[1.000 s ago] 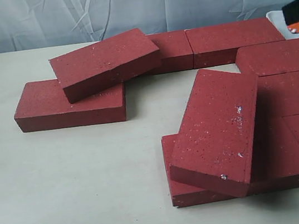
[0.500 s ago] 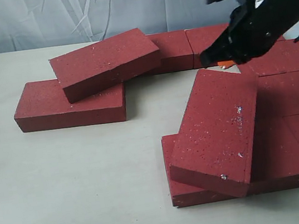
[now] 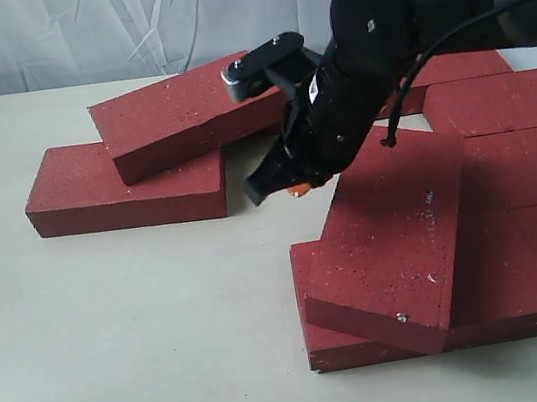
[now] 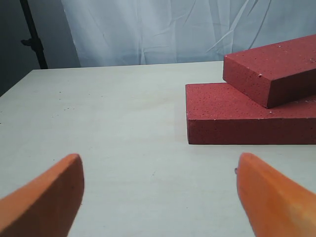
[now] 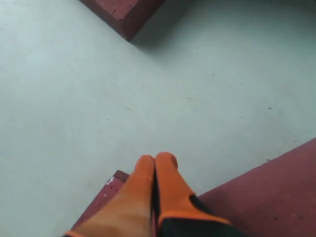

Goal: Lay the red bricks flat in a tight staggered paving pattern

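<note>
The leaning brick (image 3: 395, 233) lies askew on the laid bricks (image 3: 516, 164) that it partly covers. The right gripper (image 3: 294, 189) hangs just beside that brick's far corner, on the side away from the laid bricks, fingers pressed together with nothing between them. Well apart from the leaning brick, past the gripper, a top brick (image 3: 190, 112) rests tilted across a base brick (image 3: 124, 182). The left gripper (image 4: 158, 187) faces that pair with its fingers spread wide and nothing in them.

The likely step is a push with the closed fingers to slide the leaning brick off its perch. The risks, as I judge them: a shove at one corner could spin the brick rather than shift it; the gritty faces may drag and nudge the laid bricks beneath out of line, opening gaps; the brick could drop hard off the edge and land skewed; the thin fingertips may skate off the corner.

No container of any kind is in view; the bricks sit on the bare table.
</note>
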Controlling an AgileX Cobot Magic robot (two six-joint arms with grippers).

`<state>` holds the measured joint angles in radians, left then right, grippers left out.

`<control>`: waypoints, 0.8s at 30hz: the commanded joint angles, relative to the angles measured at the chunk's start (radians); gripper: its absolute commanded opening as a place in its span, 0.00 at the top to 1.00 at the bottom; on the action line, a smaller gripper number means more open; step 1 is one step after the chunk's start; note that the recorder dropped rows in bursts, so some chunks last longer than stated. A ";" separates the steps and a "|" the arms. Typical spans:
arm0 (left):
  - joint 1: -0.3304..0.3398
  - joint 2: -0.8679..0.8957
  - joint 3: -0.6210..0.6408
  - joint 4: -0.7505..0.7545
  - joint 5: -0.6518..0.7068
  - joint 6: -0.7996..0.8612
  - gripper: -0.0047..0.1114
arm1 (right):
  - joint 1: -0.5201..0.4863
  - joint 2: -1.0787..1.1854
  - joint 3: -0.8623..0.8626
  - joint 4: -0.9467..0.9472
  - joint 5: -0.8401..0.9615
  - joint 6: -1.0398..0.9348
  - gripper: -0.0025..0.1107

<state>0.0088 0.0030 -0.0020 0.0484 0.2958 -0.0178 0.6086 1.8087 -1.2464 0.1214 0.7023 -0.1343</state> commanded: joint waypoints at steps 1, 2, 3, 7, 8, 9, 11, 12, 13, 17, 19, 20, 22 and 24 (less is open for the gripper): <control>-0.001 -0.003 0.002 -0.007 -0.009 0.000 0.28 | 0.003 0.033 -0.006 -0.028 0.028 0.020 0.99; -0.001 -0.003 0.002 -0.007 -0.009 0.000 0.28 | 0.003 0.033 -0.006 -0.056 0.038 0.036 0.99; -0.001 -0.003 0.002 -0.007 -0.009 0.000 0.28 | 0.003 0.033 -0.006 -0.080 0.057 0.056 0.99; -0.001 -0.003 0.002 -0.007 -0.009 0.000 0.28 | 0.003 0.031 -0.006 -0.211 0.135 0.134 0.99; -0.001 -0.003 0.002 -0.007 -0.009 0.000 0.28 | 0.003 0.031 -0.006 -0.238 0.148 0.157 0.99; -0.001 -0.003 0.002 -0.007 -0.009 0.000 0.28 | 0.000 0.031 -0.006 -0.268 0.156 0.178 0.99; -0.001 -0.003 0.002 -0.007 -0.009 0.000 0.28 | -0.007 0.031 -0.006 -0.321 0.169 0.204 0.99; -0.001 -0.003 0.002 -0.007 -0.009 0.000 0.28 | -0.013 0.031 -0.006 -0.340 0.180 0.223 0.99; -0.001 -0.003 0.002 -0.007 -0.009 0.000 0.28 | -0.020 0.031 -0.006 -0.347 0.185 0.225 0.99; -0.001 -0.003 0.002 -0.007 -0.009 0.000 0.28 | -0.059 0.031 -0.006 -0.352 0.211 0.225 0.99; -0.001 -0.003 0.002 -0.007 -0.009 0.000 0.28 | -0.080 0.031 -0.006 -0.359 0.223 0.225 0.99; -0.001 -0.003 0.002 -0.007 -0.009 0.000 0.28 | -0.093 0.031 -0.006 -0.362 0.227 0.225 0.99; -0.001 -0.003 0.002 -0.007 -0.009 0.000 0.28 | -0.125 0.031 -0.005 -0.364 0.240 0.225 0.99; -0.001 -0.003 0.002 -0.007 -0.009 0.000 0.28 | -0.157 0.031 -0.005 -0.364 0.246 0.225 0.99</control>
<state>0.0088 0.0030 -0.0020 0.0484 0.2958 -0.0178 0.4953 1.8458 -1.2480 -0.2260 0.9319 0.0891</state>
